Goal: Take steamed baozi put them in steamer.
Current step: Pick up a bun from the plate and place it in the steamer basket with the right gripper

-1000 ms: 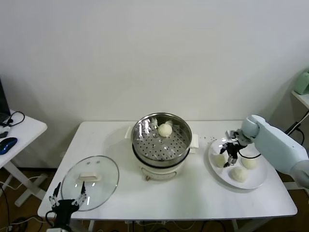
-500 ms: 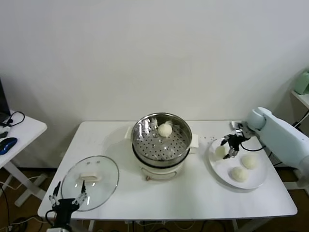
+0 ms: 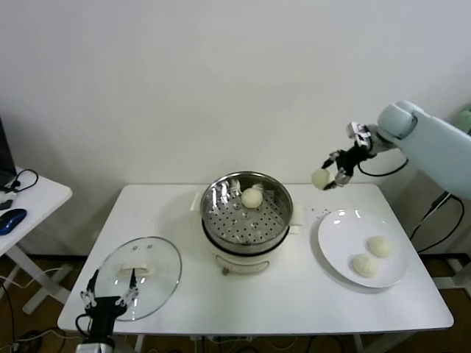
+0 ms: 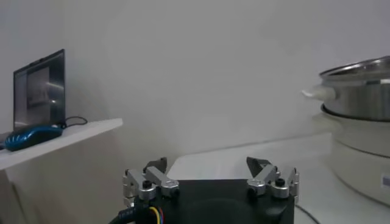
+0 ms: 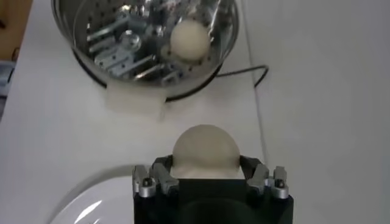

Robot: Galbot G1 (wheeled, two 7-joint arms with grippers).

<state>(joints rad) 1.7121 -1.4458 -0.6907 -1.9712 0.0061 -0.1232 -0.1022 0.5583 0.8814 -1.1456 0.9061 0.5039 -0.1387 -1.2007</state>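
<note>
Steel steamer (image 3: 246, 213): stands mid-table on its cream base, with one baozi (image 3: 252, 197) resting on the perforated tray toward the back; the right wrist view shows the same bun (image 5: 191, 39) inside the pot (image 5: 144, 42).
Right gripper (image 3: 329, 177): raised in the air between steamer and plate, above the table's far edge, its fingers clasped on a second baozi (image 3: 320, 179); seen from the wrist, the bun (image 5: 205, 150) sits snugly between the two fingers.
Plate (image 3: 338, 254): white, on the table's right side, carrying two baozi, one (image 3: 380, 245) behind and one (image 3: 364, 265) nearer the front.
Left gripper (image 3: 109, 303): parked low at the table's front left corner, jaws spread and holding nothing (image 4: 210, 182).
Lid (image 3: 137, 276): glass, lying flat on the table just beside the left gripper.
Table (image 3: 280, 301): white, against a plain wall.
</note>
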